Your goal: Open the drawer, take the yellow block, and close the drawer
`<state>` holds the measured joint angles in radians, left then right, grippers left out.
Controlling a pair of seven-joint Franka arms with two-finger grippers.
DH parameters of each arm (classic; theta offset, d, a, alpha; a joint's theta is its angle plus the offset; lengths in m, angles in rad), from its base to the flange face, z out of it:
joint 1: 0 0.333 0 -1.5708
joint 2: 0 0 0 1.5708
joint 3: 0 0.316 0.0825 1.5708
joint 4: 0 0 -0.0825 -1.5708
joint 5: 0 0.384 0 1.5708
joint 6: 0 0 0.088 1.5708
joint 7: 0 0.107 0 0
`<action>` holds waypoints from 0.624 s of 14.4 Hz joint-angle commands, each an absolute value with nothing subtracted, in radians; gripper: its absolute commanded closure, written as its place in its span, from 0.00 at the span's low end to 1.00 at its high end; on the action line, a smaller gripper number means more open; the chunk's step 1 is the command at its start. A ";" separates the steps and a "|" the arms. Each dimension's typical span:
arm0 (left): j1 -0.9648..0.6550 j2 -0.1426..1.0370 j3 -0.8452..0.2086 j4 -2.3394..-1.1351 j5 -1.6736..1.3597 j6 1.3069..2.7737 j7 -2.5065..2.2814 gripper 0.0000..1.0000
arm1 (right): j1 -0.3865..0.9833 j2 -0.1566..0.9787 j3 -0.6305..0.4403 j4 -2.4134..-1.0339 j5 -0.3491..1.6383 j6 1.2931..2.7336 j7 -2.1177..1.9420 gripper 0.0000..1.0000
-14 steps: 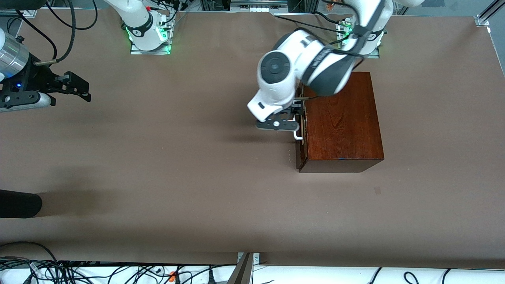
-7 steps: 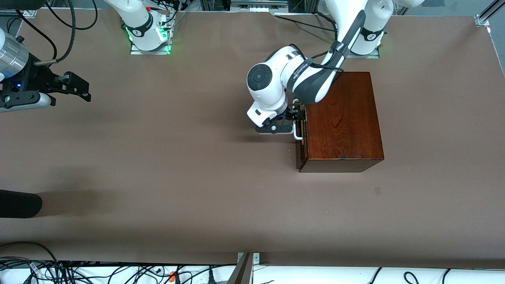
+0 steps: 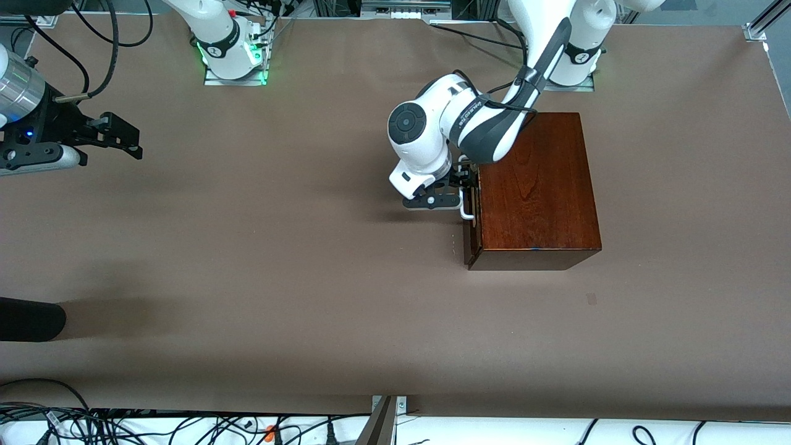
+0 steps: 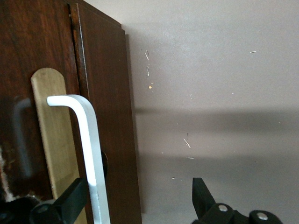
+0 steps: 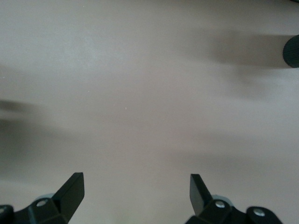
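The drawer [image 3: 471, 222] of the dark reddish-brown wooden box [image 3: 537, 185] looks shut, its front flat against the box. Its white bar handle [image 3: 466, 213] sticks out toward the right arm's end of the table. My left gripper [image 3: 468, 180] is at that handle and open. In the left wrist view the handle [image 4: 91, 154] stands between the fingers of the left gripper [image 4: 138, 184], close to one black finger [image 4: 70, 198] and in front of the drawer front [image 4: 110, 93]. The right gripper [image 3: 133, 141] waits open over bare table, and is empty in its own view [image 5: 135, 179]. The yellow block is hidden.
A dark rounded object [image 3: 31, 318] reaches in at the table edge toward the right arm's end, nearer the front camera, and shows in the right wrist view [image 5: 292, 51]. Cables [image 3: 123, 426] lie along the front edge. Brown tabletop [image 3: 278, 247] spreads between the arms.
The left arm has come down and folded in, bringing its gripper a little lower at the handle. The drawer has not moved. The right arm is still.
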<state>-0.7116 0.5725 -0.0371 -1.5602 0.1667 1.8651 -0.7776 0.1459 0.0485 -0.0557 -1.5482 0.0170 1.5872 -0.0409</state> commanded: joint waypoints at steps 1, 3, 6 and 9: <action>-0.726 0.564 -0.026 -1.582 0.198 1.879 -0.798 0.00 | 0.138 0.051 -0.052 -1.532 0.023 1.571 -0.040 0.00; -0.726 0.571 -0.026 -1.580 0.198 1.888 -0.798 0.00 | 0.138 0.051 -0.052 -1.532 0.023 1.572 -0.040 0.00; -0.727 0.580 -0.029 -1.578 0.196 1.919 -0.804 0.00 | 0.138 0.051 -0.052 -1.532 0.023 1.571 -0.040 0.00; -0.727 0.592 -0.029 -1.577 0.196 1.940 -0.805 0.00 | 0.138 0.051 -0.052 -1.532 0.023 1.571 -0.040 0.00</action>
